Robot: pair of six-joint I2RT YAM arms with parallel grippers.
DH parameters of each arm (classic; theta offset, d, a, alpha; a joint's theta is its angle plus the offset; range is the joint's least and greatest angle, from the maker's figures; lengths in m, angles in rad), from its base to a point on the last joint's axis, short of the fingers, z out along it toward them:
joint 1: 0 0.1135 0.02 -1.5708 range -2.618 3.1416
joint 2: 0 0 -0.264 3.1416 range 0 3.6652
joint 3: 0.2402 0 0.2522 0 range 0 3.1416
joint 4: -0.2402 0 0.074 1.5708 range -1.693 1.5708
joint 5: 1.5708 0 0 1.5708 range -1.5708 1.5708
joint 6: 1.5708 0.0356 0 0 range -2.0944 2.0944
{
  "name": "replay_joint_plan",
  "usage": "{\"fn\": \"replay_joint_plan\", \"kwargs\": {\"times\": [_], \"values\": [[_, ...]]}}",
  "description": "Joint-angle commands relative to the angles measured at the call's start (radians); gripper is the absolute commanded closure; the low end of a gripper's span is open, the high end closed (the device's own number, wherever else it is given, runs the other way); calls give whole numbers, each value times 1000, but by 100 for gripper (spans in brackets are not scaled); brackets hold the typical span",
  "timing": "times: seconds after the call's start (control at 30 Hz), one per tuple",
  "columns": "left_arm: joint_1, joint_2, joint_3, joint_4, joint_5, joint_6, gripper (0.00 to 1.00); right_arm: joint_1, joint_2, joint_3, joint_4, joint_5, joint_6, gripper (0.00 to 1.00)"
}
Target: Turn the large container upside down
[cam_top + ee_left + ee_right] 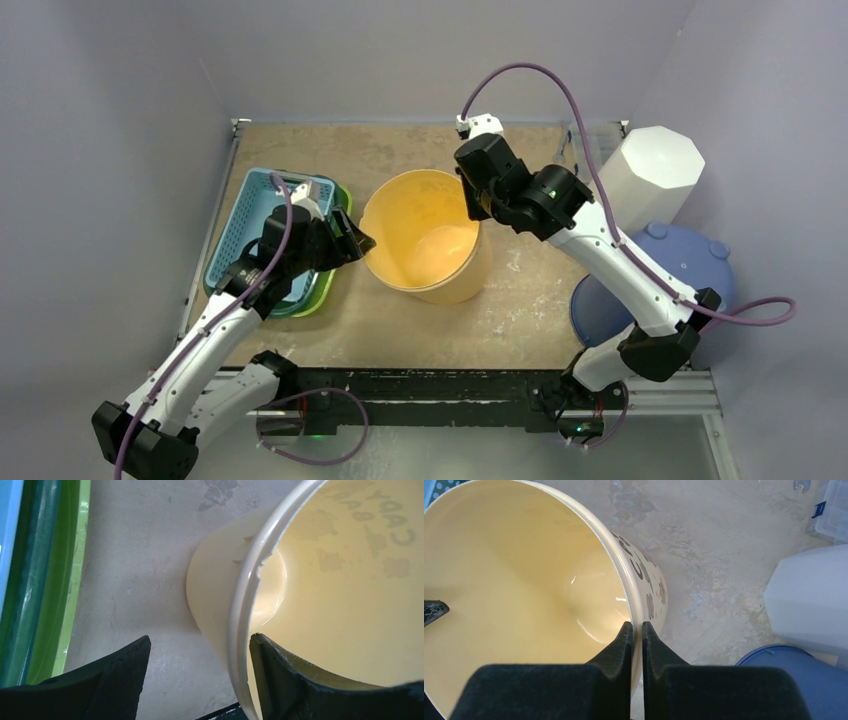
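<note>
The large container (425, 235) is a pale yellow bucket standing mouth up in the middle of the table, empty inside. My right gripper (475, 200) is at its right rim. In the right wrist view it (636, 626) is shut on the bucket's (514, 580) wall, one finger inside and one outside. My left gripper (358, 240) is at the left rim. In the left wrist view it (200, 639) is open and straddles the rim (247, 580), with the right finger (280, 670) inside the bucket and the left finger (115, 675) outside over the table.
A blue basket (250, 215) stacked in a green tray (325, 290) lies just left of the left gripper. At the right stand a white faceted container (650, 170) and a blue round bin (690, 260). Walls enclose the table's back and sides.
</note>
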Motion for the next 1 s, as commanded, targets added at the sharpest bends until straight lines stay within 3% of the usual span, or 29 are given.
{"fn": "replay_joint_plan", "kwargs": {"times": [0.0, 0.23, 0.33, 0.57, 0.73, 0.97], "values": [[2, 18, 2, 106, 80, -4, 37, 2, -59, -10, 97, -73, 12, 100], [3, 49, -22, 113, 95, -1, 83, 2, -127, -82, 213, -284, 30, 100], [3, 47, -43, 112, 85, -6, 99, 2, -148, -138, 253, -379, 66, 92], [3, 25, -83, 127, 59, -25, 100, 0, -148, -178, 258, -477, 121, 76], [3, -3, -89, 131, 19, -25, 100, 0, -169, -155, 223, -396, 139, 59], [2, -61, -116, 180, -12, -4, 100, -5, -181, -158, 217, -344, 191, 51]]}}
